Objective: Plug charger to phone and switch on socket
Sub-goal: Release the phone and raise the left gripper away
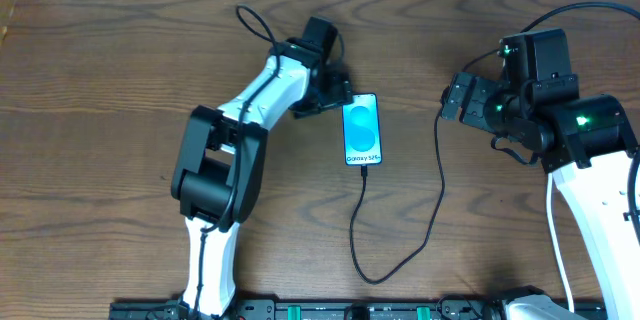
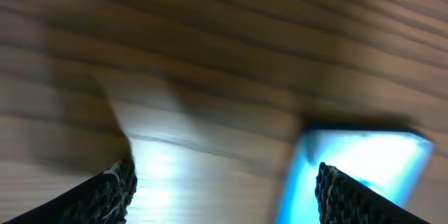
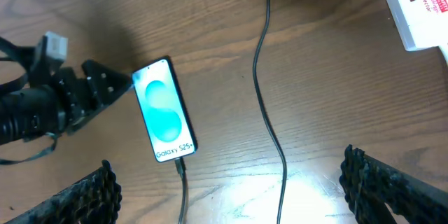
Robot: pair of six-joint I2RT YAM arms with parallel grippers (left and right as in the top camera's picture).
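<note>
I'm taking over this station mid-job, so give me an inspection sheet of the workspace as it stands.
Surface: wooden table, no spills seen.
Job's things: phone lies flat with its screen lit. The charger tip meets the phone's bottom edge. The socket shows only in the right wrist view, and its switch state cannot be read.
Clutter: nothing seen.
Grippers: left gripper is open, at the phone's top corner. Right gripper is open and holds nothing.
Cables: the charger loops toward the near edge, then runs up toward the right arm.
Surroundings: black rail along the near edge.
</note>
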